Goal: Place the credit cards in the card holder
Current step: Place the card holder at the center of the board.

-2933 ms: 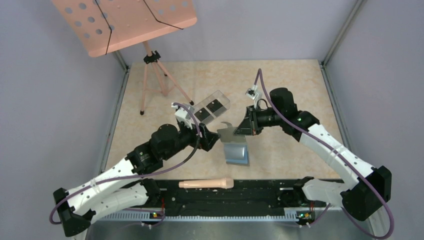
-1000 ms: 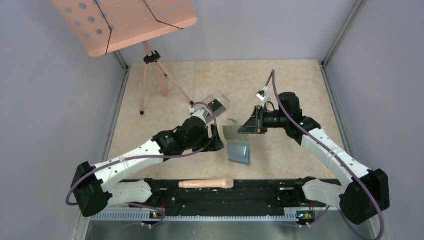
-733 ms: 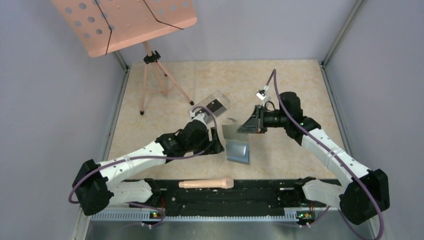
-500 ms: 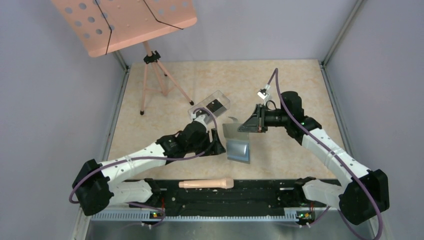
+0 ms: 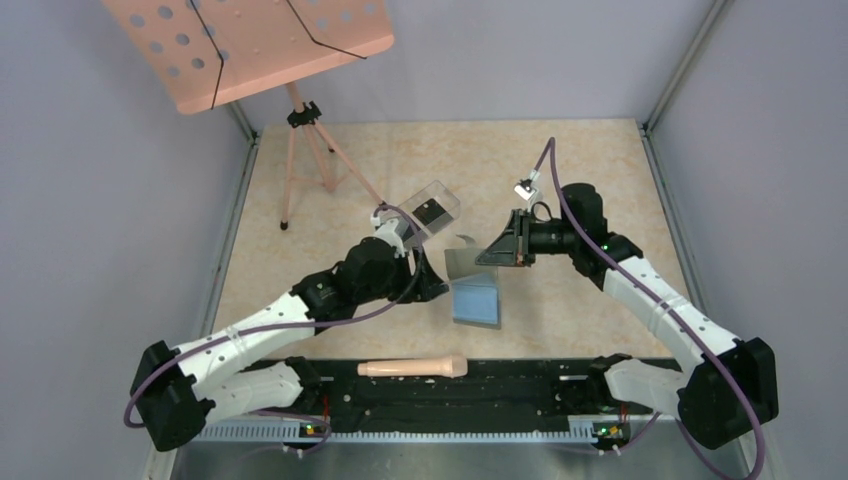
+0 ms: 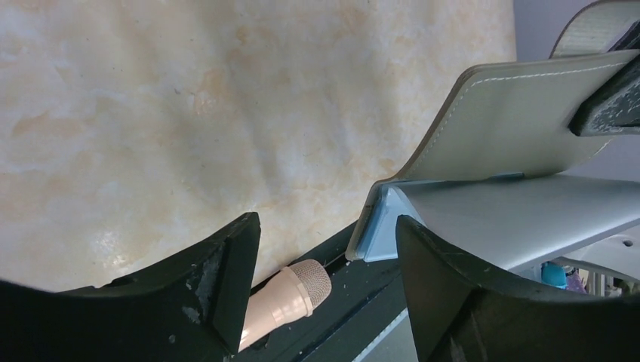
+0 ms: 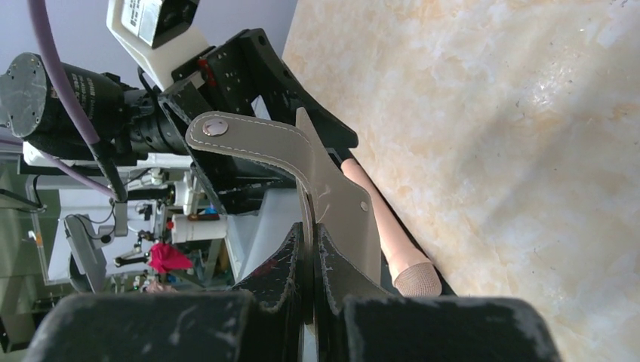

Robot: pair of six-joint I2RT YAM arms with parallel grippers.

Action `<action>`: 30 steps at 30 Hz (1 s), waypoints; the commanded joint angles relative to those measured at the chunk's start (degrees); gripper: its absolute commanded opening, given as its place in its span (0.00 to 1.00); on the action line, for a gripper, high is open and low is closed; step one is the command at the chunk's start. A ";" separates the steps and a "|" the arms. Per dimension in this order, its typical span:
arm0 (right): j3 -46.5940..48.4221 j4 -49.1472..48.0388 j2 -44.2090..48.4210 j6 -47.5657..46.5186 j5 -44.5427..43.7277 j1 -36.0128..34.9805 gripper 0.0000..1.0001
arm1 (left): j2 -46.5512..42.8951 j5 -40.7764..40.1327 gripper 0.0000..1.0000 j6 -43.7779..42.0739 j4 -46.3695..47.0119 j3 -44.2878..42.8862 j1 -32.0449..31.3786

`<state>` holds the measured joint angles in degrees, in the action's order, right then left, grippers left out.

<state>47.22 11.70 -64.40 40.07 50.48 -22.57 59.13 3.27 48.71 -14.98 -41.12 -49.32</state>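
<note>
The card holder (image 5: 476, 300) hangs over mid-bench, opened out. Its blue slotted half hangs clear of the bench (image 5: 560, 180), while its gray flap stands up, pinched tight by the right tool (image 5: 497, 257). That hold, I judge, is meant to bare the slots so a card can slide in. The left tool (image 6: 324, 226) hangs just beside the holder's left edge, its jaws wide with nothing between them, so no card is on its way yet. One black card (image 5: 432, 212) shows in the clear box (image 5: 443, 196) just behind that arm; others may be hidden. A pink mic (image 5: 413, 367) lies at the near edge, apart from the work.
</note>
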 commanded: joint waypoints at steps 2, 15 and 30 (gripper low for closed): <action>-0.12 -0.94 -0.50 -0.53 0.64 0.58 0.00 | -2.04 2.03 0.71 -2.19 3.05 -0.54 1.77; 0.78 -2.83 -1.25 2.88 2.34 0.59 0.00 | -0.75 9.33 0.78 -4.28 8.24 -0.65 4.78; -1.42 -12.69 0.83 14.55 6.43 0.64 0.00 | 1.60 21.50 0.83 -2.17 26.51 3.39 8.47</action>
<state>46.35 5.91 -65.39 49.39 54.04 -22.44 60.64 19.42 45.78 1.69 -39.64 -42.00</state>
